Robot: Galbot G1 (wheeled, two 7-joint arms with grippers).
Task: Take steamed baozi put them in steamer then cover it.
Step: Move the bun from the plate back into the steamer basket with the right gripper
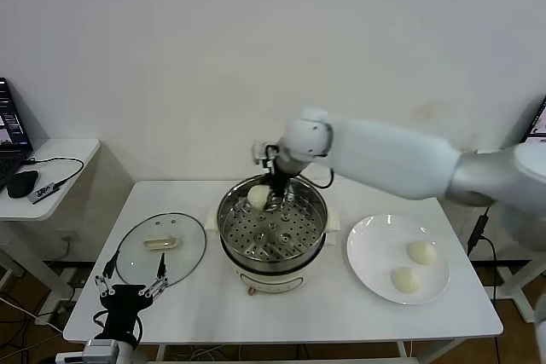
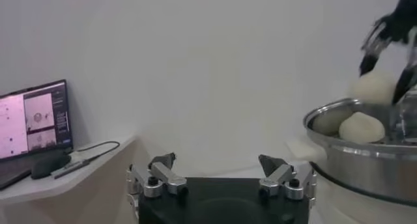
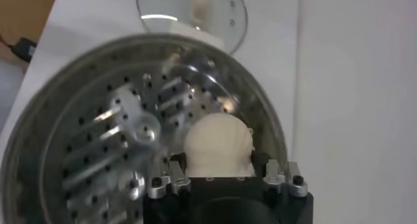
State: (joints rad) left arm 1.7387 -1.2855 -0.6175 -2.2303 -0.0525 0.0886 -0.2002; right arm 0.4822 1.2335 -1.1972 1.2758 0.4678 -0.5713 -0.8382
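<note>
The steamer (image 1: 273,232) stands mid-table, one baozi on its perforated tray (image 3: 130,127). My right gripper (image 1: 273,187) hangs over the pot's back-left rim, shut on a cream-white baozi (image 1: 258,197). In the right wrist view that baozi (image 3: 218,137) sits between the jaws of the right gripper (image 3: 218,159), just above the tray. Two more baozi (image 1: 421,251) (image 1: 405,280) lie on the white plate (image 1: 367,253) to the right. The glass cover (image 1: 160,247) lies flat on the table left of the steamer. My left gripper (image 1: 134,274) waits open at the cover's near edge, holding nothing.
A side table (image 1: 51,155) at the far left carries a laptop, a mouse (image 1: 23,183) and cables. A lit screen (image 2: 36,118) shows in the left wrist view. The white wall stands close behind the table. The steamer's rim (image 2: 352,144) is to one side of my left gripper (image 2: 221,167).
</note>
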